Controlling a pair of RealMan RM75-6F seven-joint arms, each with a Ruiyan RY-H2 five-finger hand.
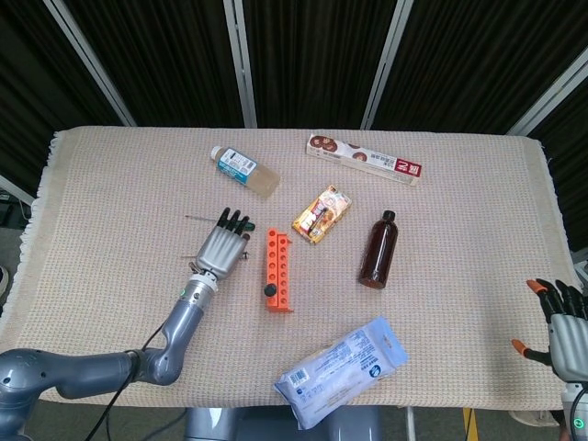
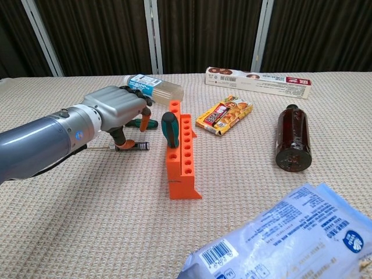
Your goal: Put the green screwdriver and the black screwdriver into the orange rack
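Very little here can actually be read. The plastic packet [image 2: 290, 238] at the front edge of the desk carries a barcode on a white label, with blue printing and a round blue logo beside it, but the characters are too small to make out. The long box [image 2: 258, 82] at the back has a red panel with white lettering, unreadable. The clear bottle [image 2: 152, 87] wears a blue-and-white label with a barcode, and the yellow snack pack [image 2: 224, 114] shows print too blurred to read.
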